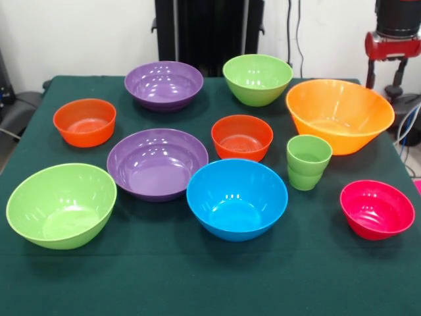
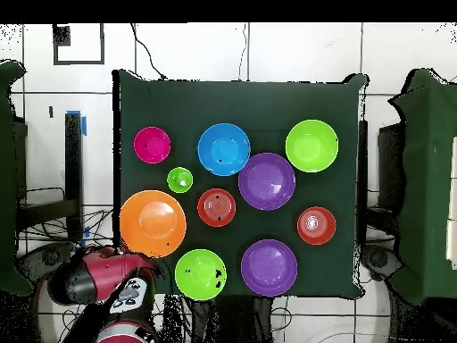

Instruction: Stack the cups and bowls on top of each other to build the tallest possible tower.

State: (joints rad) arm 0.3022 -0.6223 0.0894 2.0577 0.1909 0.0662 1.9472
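Two light-green cups point(image 1: 308, 161), one nested in the other, stand right of centre; they also show in the overhead view point(image 2: 179, 179). Around them, each apart and upright, are the blue bowl point(image 1: 237, 197), the pink-red bowl point(image 1: 377, 209), the large orange-yellow bowl point(image 1: 339, 115), two orange-red bowls point(image 1: 241, 137) point(image 1: 84, 122), two purple bowls point(image 1: 156, 163) point(image 1: 164, 84) and two light-green bowls point(image 1: 60, 205) point(image 1: 257, 79). Nothing is stacked except the cups. The red and black gripper point(image 2: 98, 275) shows, off the table's corner.
The dark green table cloth point(image 1: 197, 283) has bare room along the front edge in the front view. The gripper's red body point(image 1: 393, 43) stands beyond the table's far right corner. Cables hang behind the table.
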